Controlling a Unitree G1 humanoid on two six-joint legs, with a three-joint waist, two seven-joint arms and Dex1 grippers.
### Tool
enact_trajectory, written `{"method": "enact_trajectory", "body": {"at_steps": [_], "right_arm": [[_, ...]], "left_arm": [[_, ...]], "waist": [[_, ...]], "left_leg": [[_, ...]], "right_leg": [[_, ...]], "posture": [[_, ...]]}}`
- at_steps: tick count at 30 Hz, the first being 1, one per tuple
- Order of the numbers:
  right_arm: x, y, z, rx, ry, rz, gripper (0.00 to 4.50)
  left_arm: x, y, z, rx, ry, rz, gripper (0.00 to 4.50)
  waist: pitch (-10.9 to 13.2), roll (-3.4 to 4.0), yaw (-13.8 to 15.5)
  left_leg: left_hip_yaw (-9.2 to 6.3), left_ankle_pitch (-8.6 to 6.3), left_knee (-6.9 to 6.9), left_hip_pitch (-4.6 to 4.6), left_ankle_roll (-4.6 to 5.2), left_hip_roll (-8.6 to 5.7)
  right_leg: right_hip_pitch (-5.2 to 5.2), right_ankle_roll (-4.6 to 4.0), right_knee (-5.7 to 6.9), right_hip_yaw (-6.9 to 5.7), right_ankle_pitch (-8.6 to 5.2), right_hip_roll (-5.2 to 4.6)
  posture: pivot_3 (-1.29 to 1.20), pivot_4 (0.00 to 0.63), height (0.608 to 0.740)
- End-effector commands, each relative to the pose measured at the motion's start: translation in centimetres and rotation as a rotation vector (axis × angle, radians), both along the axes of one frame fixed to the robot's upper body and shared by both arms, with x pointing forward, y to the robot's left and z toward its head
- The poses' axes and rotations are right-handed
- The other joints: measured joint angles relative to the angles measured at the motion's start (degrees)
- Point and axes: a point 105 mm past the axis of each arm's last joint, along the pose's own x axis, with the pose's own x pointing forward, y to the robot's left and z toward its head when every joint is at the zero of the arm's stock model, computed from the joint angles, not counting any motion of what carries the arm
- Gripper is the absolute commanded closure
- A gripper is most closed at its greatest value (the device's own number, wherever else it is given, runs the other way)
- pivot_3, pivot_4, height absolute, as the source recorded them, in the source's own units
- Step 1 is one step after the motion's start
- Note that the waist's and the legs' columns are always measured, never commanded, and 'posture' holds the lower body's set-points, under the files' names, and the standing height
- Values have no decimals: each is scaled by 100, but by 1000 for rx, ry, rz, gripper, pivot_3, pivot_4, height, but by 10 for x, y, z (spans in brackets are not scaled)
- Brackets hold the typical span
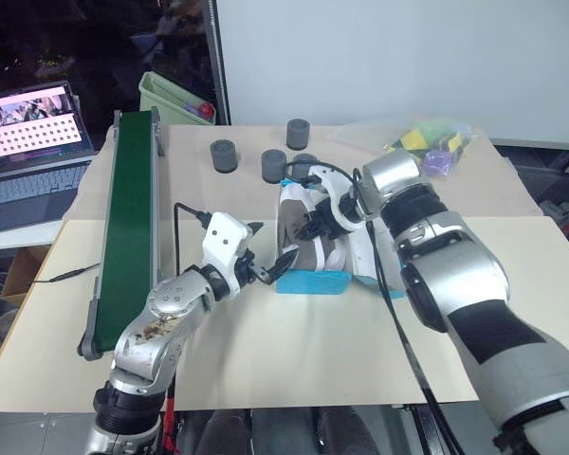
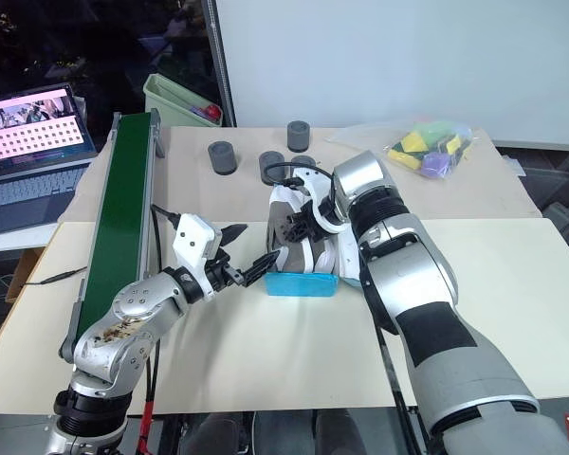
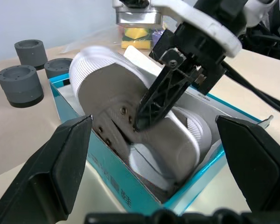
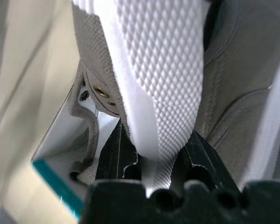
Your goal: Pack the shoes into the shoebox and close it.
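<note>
— Where are we with the packing?

— We have both shoes in the box (image 1: pixel 308 282), but not settled. Our right claw (image 3: pixel 151 105) is clamped on the sole edge of the upper shoe (image 3: pixel 116 100), which stands tilted on its side; the wrist view shows white tread pinched between the two fingers. The second shoe (image 3: pixel 189 135) lies under that claw, deeper in the box.

— And our left claw?

— The left claw (image 2: pixel 235 256) has its fingers wide apart and holds nothing. The box's near wall is straight ahead of it, just beyond the fingertips.

— So which step is this?

— We judge it as seating the second shoe. The lid (image 1: pixel 363 256) lies folded open on the far side of the right claw, so closing has not begun.

— What does the next move call for?

— Probably turning the shoe down flat beside its mate before we let go, so that nothing sticks up above the rim. Then the lid must swing over. The left claw could brace the box meanwhile.
</note>
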Motion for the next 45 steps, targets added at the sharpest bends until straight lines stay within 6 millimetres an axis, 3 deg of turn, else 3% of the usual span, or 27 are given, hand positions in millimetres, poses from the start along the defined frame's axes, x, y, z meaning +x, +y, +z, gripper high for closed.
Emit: {"method": "enact_trajectory", "body": {"at_steps": [1,8,15,20,24,29,31,33,35,40,45], "right_arm": [[-11,9,0,-27,30,146,4089],[-28,6,-19,-101,138,298,4094],[-32,10,-54,-171,154,375,4096],[-36,20,-78,-192,136,394,4106],[-34,28,-85,-178,104,379,4110],[1,59,-14,39,-174,259,4111],[6,62,2,92,-210,232,4111],[8,60,8,125,-211,195,4111],[8,59,9,150,-196,174,3098],[7,52,0,164,-165,120,1486],[16,34,9,197,-189,36,1486]], "left_arm": [[-6,-5,9,-19,-44,-23,0],[-10,-7,8,-34,-36,-24,0],[-13,-12,7,-52,-25,-28,0],[-11,-9,6,-44,-21,-27,0],[-9,-10,7,-41,-21,-32,0],[-9,-12,7,-31,-26,-52,0],[-8,-12,7,-26,-30,-54,0],[-7,-12,8,-23,-34,-56,0],[-6,-11,9,-21,-37,-57,0],[-2,-7,13,-5,-51,-59,0],[2,-4,15,0,-57,-53,0]], "waist": [[0,0,-2],[0,0,6],[-2,-3,2],[-17,-13,-57],[-21,-17,-145],[-19,-19,-219],[-11,-10,-259],[-8,-6,-263],[-8,-6,-251],[-8,-5,-219],[-7,-4,-99]], "left_leg": [[0,0,0,0,0,1],[-1,0,0,-1,0,0],[-2,-1,1,8,-1,1],[0,-1,1,56,-3,2],[0,-4,1,142,-7,8],[-3,-7,0,184,-12,26],[-4,-7,0,163,-12,25],[-17,-6,0,131,-11,23],[-22,-6,0,88,-11,23],[-32,-8,-3,0,-12,17],[-32,-8,0,-1,-14,10]], "right_leg": [[-1,0,1,0,0,1],[-3,0,2,0,0,0],[4,0,8,0,0,0],[42,-3,19,0,-2,1],[127,-9,19,1,-10,8],[162,5,15,2,-29,31],[129,-4,25,13,-24,37],[97,-31,32,12,-9,42],[57,-32,35,10,-8,42],[-10,-27,40,4,-5,28],[-14,-23,26,3,-1,23]], "posture": [[0,150,729],[0,150,729],[0,150,729],[0,150,729],[0,150,729],[0,150,729],[0,150,729],[0,150,729],[0,150,729],[0,150,729],[0,150,729]]}}
